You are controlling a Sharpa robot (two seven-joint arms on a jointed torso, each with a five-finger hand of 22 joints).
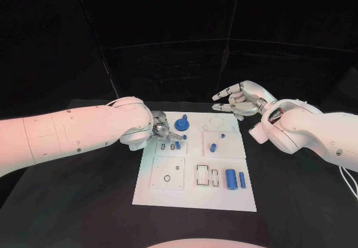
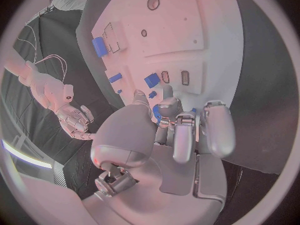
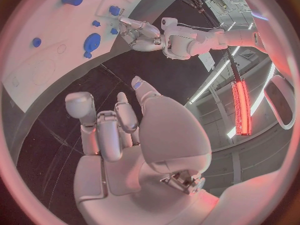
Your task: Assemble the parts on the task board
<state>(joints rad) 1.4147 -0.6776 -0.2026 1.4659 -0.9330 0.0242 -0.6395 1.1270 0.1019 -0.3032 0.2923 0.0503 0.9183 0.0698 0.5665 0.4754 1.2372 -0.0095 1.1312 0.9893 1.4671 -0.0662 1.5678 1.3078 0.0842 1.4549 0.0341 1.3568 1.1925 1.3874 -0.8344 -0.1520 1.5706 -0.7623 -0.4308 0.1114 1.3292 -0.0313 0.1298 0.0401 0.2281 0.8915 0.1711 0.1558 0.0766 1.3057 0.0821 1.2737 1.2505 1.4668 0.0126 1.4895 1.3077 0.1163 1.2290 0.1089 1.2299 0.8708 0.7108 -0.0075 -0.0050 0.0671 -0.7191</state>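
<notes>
Blue part (image 1: 177,145) just beside left hand (image 1: 160,133), whose curled fingers' grasp cannot be told; right hand (image 1: 240,99) released, farther off the white board (image 1: 195,199).

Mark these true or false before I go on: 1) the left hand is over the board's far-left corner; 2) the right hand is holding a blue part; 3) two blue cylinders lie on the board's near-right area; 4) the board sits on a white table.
1) True: the left hand is over the far-left part of the task board.
2) False: the right hand hangs off the board's far-right corner, fingers apart, holding nothing.
3) True: the two blue cylinders lie side by side there.
4) False: the table is black.
</notes>
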